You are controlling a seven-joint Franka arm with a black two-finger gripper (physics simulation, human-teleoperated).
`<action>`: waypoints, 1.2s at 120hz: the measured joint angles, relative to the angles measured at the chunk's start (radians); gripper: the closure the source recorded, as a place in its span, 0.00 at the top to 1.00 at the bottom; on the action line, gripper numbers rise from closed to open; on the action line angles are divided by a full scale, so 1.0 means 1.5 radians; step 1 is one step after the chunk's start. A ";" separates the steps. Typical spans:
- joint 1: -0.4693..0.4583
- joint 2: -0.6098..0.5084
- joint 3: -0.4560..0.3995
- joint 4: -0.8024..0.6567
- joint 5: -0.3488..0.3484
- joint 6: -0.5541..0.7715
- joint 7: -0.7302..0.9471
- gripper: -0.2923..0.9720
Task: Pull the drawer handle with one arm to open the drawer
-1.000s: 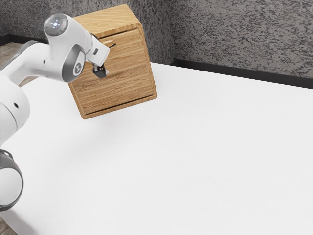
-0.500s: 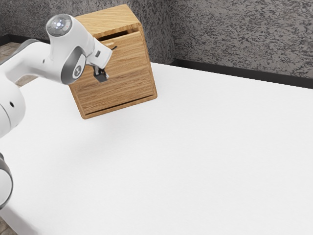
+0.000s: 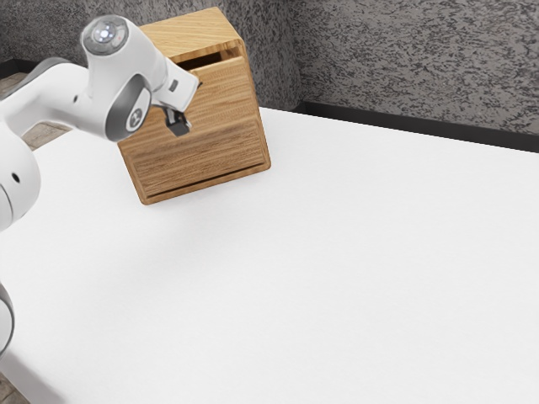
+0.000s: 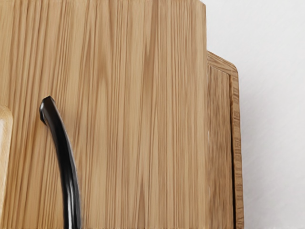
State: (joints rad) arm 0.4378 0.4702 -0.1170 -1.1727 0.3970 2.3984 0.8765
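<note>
White table [image 3: 362, 278], wooden drawer [image 3: 221, 105] ajar, black handle [image 4: 62, 157] partly out of frame.

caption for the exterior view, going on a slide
Franka arm's gripper at the front of the drawer, slightly open, of a wooden cabinet on a white table.

On table [image 3: 362, 278]: cabinet [image 3: 160, 177]; gripper [image 3: 177, 127] before drawer [image 3: 223, 88]
</note>
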 joint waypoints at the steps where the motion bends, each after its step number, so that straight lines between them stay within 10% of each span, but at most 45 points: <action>1: 0.000 0.000 0.000 -0.001 0.002 0.000 -0.001 0.74; 144: -0.026 -0.175 0.000 -0.256 0.104 0.042 -0.145 0.69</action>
State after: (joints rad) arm 0.3988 0.2072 -0.1167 -1.5566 0.5528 2.4620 0.6585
